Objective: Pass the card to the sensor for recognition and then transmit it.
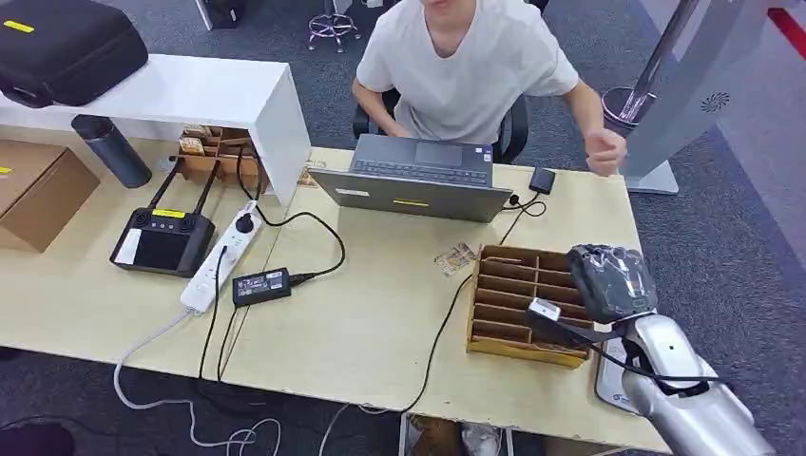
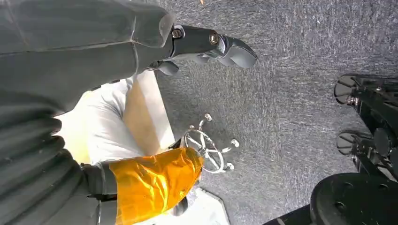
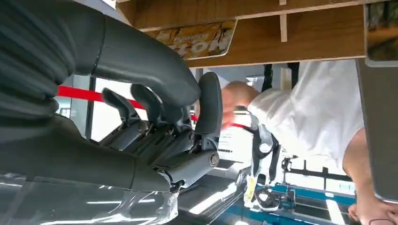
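The right hand [image 1: 613, 281] hovers empty, fingers closed, above the wooden card tray [image 1: 521, 302]; the card [image 1: 455, 257] lies ungrasped on the desk [image 1: 380, 313], so recognition and handover both seem to remain.

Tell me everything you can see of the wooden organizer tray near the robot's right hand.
The wooden organizer tray is a shallow, light-brown box that looks like plywood, split by thin slats into rows of narrow compartments, which look mostly empty. It lies flat on the pale table, near its right end, in front of the open laptop. A black cable runs along its left side. The right hand hovers above its right edge, with a small grey device mounted on the robot's arm.
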### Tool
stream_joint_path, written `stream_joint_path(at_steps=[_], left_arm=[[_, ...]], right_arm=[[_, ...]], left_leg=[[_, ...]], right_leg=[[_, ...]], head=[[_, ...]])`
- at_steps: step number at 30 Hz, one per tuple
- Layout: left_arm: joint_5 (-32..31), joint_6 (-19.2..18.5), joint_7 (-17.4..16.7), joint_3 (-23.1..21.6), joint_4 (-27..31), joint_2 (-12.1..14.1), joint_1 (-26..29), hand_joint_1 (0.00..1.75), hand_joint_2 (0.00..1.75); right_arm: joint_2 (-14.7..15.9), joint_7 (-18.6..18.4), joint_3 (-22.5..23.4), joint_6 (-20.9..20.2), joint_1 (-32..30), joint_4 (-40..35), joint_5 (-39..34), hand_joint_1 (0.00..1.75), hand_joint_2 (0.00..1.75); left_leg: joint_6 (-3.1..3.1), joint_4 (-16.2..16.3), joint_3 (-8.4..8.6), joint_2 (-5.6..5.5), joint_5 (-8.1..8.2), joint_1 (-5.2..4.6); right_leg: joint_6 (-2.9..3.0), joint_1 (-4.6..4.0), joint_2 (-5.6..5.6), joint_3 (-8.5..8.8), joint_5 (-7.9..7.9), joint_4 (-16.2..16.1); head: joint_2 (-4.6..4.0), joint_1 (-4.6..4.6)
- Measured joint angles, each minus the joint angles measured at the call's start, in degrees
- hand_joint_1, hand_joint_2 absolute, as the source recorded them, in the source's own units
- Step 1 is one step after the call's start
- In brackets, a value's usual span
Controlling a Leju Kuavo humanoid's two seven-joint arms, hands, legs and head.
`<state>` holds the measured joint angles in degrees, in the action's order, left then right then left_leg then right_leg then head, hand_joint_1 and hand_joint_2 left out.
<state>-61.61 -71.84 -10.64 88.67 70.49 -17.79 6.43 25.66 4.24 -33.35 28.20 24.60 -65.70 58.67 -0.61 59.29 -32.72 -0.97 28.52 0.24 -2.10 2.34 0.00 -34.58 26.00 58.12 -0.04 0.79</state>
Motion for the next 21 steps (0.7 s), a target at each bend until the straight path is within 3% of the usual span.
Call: stream_joint_path(at_steps=[13, 15, 18, 20, 21], left_arm=[[0.09, 0.09, -0.02, 0.0, 0.0, 0.0, 0.05, 0.0, 1.75], [0.11, 0.13, -0.02, 0.0, 0.0, 0.0, 0.05, 0.0, 1.75], [0.26, 0.15, -0.07, 0.0, 0.0, 0.0, 0.07, 0.0, 1.75], [0.33, 0.09, -0.15, 0.0, 0.0, 0.0, 0.1, 0.0, 1.75], [0.37, 0.04, -0.15, 0.0, 0.0, 0.0, 0.12, 0.0, 1.75]], right_arm=[[0.13, 0.13, 0.13, 0.0, -0.27, -0.17, -0.37, 1.75, 1.75], [0.13, 0.22, 0.13, 0.0, -0.3, -0.17, -0.42, 1.68, 1.75], [0.26, 0.22, 0.2, -0.02, -0.4, -0.35, -0.55, 1.73, 1.75], [0.44, 0.31, 0.24, -0.09, -0.51, -0.66, -0.59, 1.68, 1.75], [0.48, 0.39, 0.31, -0.09, -0.57, -0.77, -0.59, 1.45, 1.75]], left_leg=[[0.0, 0.0, 0.0, 0.0, 0.0, 0.0], [0.0, 0.0, 0.0, 0.0, 0.0, 0.0], [0.0, 0.0, 0.0, 0.0, 0.0, 0.0], [0.0, 0.0, -0.01, 0.0, 0.0, 0.0], [0.0, 0.0, 0.0, 0.0, 0.0, 0.0]], right_leg=[[0.0, 0.0, 0.0, -0.01, 0.0, 0.0], [0.0, 0.0, 0.0, -0.01, 0.0, 0.0], [0.0, 0.0, 0.0, 0.0, 0.0, 0.0], [0.0, 0.0, 0.0, -0.01, 0.0, 0.0], [0.0, 0.0, 0.0, -0.01, 0.0, 0.0]], head=[[0.0, 0.0], [0.0, 0.0], [0.0, -0.02], [0.0, -0.02], [0.0, 0.0]])
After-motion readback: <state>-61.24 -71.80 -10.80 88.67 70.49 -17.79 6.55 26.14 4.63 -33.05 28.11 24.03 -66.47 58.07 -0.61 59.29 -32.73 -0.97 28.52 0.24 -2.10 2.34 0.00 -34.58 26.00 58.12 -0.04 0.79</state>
